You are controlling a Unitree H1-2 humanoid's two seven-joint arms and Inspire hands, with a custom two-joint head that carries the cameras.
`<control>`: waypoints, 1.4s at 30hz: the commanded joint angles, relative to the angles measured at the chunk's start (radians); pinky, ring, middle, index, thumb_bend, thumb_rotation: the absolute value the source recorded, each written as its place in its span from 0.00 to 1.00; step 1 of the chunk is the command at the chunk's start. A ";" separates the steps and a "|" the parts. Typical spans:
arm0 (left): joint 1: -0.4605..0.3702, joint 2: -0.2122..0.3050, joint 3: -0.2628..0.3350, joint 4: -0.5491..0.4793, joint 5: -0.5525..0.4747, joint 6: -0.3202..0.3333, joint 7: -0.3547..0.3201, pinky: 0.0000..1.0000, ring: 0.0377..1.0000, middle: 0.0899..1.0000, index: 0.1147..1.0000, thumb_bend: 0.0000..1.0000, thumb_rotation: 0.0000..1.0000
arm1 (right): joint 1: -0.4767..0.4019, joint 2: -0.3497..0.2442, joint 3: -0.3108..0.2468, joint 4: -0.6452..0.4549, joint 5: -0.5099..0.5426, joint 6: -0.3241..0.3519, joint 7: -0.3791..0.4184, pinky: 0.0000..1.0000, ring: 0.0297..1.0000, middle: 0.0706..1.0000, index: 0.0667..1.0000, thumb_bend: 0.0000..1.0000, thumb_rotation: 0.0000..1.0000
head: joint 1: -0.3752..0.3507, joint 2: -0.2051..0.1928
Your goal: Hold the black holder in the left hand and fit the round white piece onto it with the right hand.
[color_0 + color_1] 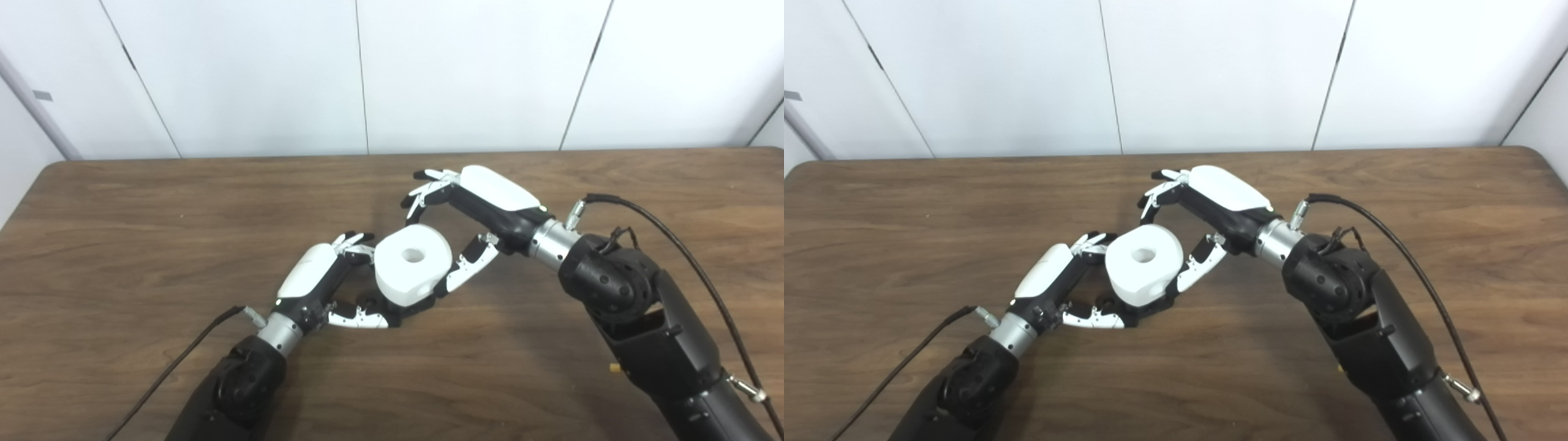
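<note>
Near the middle of the brown wood-grain table (122, 233), low over its surface, sits the round white piece (411, 263), already resting over the black holder (416, 308), of which only a dark sliver peeks out beneath the piece's lower edge. Cradled from the left by the left hand (321, 278), fingers curled round the far side and thumb stretched underneath along the holder, so closed on the holder and perhaps brushing the piece too. Flanked on the right by the right hand (456, 223), spread wide, fingers arched above with one tip reaching down to the piece's far edge, thumb lying against its right flank; holding the piece between thumb and fingertip, by the look of it. Shaped like a thick, squat puck with rounded shoulders and a central bore open at the top; matte, smooth, evenly white, probably moulded or printed plastic. Likely stiff, fairly light and not fragile, though smooth enough to slip under hard plastic fingertips. Best taken across the curved side wall, thumb opposite fingers, leaving the bore and underside free for seating. Glossy white shells and black links on both hands, brushed metal at the wrists, black cables trailing back; plain white wall panels (478, 73) behind.
</note>
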 commanded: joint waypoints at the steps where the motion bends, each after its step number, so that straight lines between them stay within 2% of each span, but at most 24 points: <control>1: 0.017 -0.016 -0.010 -0.011 0.001 -0.007 0.008 1.00 0.93 0.71 0.41 0.52 0.05 | -0.021 0.009 -0.007 -0.005 0.010 -0.026 -0.025 0.97 0.94 0.77 0.45 0.52 0.14 | 0.002 0.001; 7: 0.020 -0.017 -0.013 -0.019 0.007 -0.006 0.008 1.00 0.93 0.71 0.41 0.52 0.05 | -0.010 0.019 -0.004 0.016 0.009 -0.040 -0.037 0.96 0.94 0.77 0.45 0.52 0.14 | 0.005 0.001; 18: 0.023 -0.018 -0.012 -0.033 0.014 -0.002 0.008 1.00 0.93 0.71 0.41 0.52 0.05 | 0.005 0.032 0.000 0.040 0.003 -0.025 -0.037 0.98 0.95 0.78 0.45 0.52 0.14 | 0.009 0.007; 35: 0.025 -0.020 -0.006 -0.033 0.001 0.000 -0.001 1.00 0.93 0.71 0.41 0.52 0.05 | -0.015 0.007 -0.019 0.028 0.011 -0.025 -0.036 0.93 0.95 0.77 0.45 0.52 0.14 | -0.003 0.011; 42: 0.025 -0.018 -0.007 -0.056 0.005 0.013 -0.006 1.00 0.93 0.71 0.41 0.52 0.05 | -0.004 -0.004 -0.012 0.011 0.025 -0.010 -0.004 0.92 0.92 0.77 0.45 0.52 0.14 | -0.002 0.027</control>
